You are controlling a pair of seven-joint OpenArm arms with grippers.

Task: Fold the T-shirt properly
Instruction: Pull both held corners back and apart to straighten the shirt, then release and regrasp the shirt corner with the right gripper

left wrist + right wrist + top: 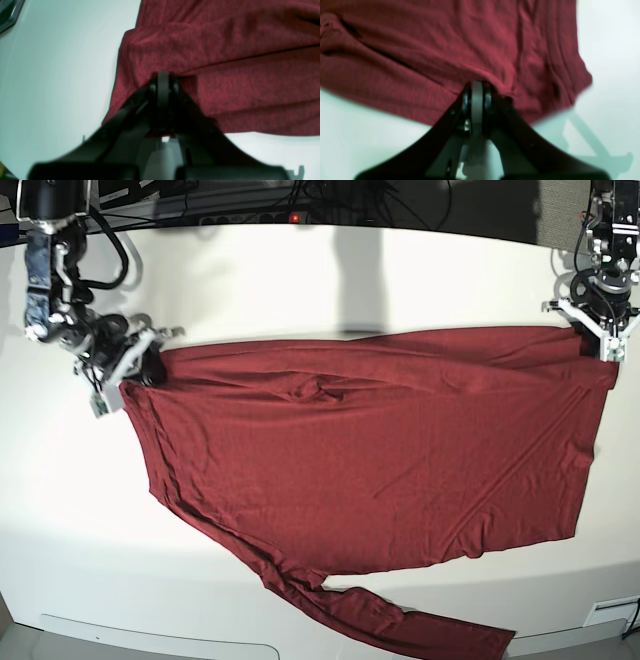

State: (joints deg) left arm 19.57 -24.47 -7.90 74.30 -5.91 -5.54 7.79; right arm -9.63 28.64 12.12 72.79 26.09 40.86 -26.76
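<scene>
The T-shirt point(370, 450) lies spread across the white desk point(300, 280), its long axis running side to side between the two arms, one long sleeve trailing toward the desk's near edge. Each tool is pinched shut on a far corner of the cloth — the left tool point(163, 75) at one end, the right tool point(477, 83) at the other — so the garment hangs toward the camera from both grips. The fabric is maroon, thin and softly wrinkled.

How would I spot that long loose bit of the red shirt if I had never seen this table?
Start at the white table, where the big dark red knit shirt lies spread flat. Follow its lower left edge toward the front. The long narrow sleeve trails off there alone, the only thin strip jutting from the broad body.
</scene>
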